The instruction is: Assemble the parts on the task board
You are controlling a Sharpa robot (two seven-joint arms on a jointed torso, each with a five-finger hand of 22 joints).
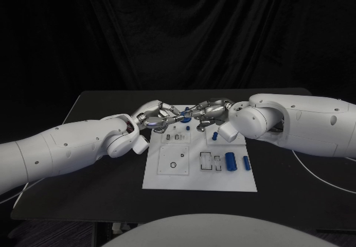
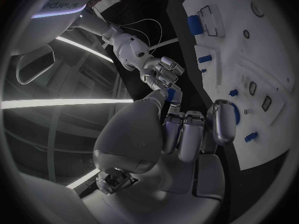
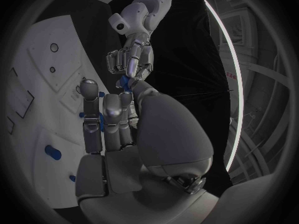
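Nearest on the task board [image 1: 159,180] lie a large blue cylinder [image 1: 231,161] and a slimmer blue pin [image 1: 246,163], untouched. Above the far edge the left hand [image 1: 154,118] and right hand [image 1: 209,111] meet fingertip to fingertip, both seemingly pinching one small blue part [image 1: 184,112]. Which hand truly bears it I cannot tell. A clean handover likely wants one pinch firm before the other loosens.

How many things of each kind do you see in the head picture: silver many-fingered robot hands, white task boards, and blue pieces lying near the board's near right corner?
Silver many-fingered hands: 2, the left hand and the right hand.
White task board: 1.
Blue pieces by that corner: 2, a thick blue cylinder and a slim blue rod.
Total: 5.
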